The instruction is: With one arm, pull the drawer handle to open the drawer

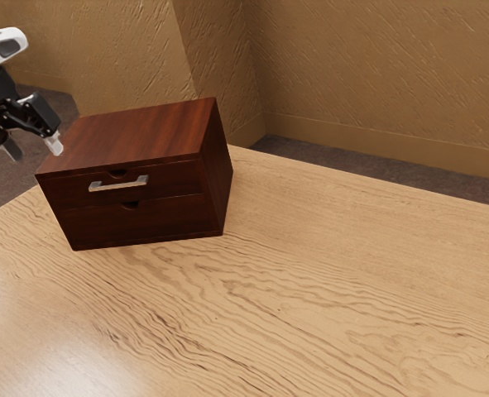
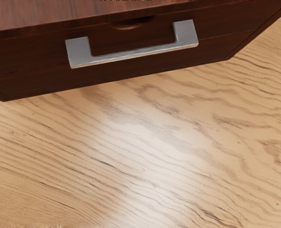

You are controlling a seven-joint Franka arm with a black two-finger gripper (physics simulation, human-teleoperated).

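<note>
Black gripper (image 1: 33, 147) hangs at the exterior view's left edge, jaws apart, just beside the wooden chest's (image 1: 145, 132) top left edge. A silver handle (image 1: 118, 184) crosses the upper drawer (image 1: 178, 178), which sits flush and shut. Bare table (image 1: 352, 289) stretches rightward.

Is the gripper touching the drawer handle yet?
Apart. The exterior view shows the gripper beside the cabinet's top corner, well away from the handle.
</note>
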